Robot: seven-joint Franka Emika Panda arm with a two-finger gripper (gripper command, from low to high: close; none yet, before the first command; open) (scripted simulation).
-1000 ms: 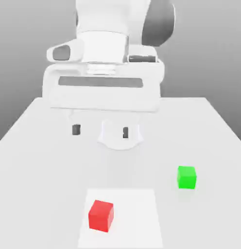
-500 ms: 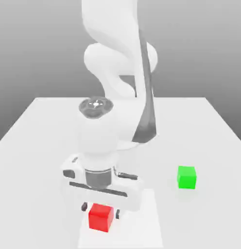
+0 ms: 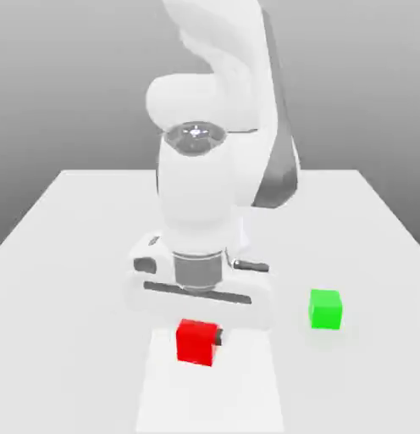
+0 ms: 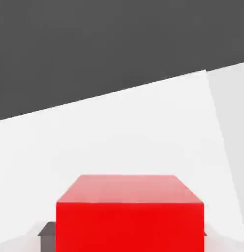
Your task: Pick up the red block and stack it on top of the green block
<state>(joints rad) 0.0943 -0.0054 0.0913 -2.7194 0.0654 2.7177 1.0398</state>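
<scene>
The red block sits between the fingers of the gripper, which are closed tight against its sides, a dark fingertip showing at the edge of the block toward the exterior view's right. The block hangs just under the white hand, over a paler square patch on the white table; whether it touches the surface cannot be told. It is a plain, evenly coloured cube with sharp edges and no markings; in the hand view its top face and one side loom close, with dark finger pads at its lower corners. The table is flat, matte and white, and behind it the room is a bare grey backdrop shading from dark to light. The green block, a cube of about the same size, stands on the table toward the exterior view's right of the red one, well apart from it, nothing lying between them. The white arm rises behind the hand.
</scene>
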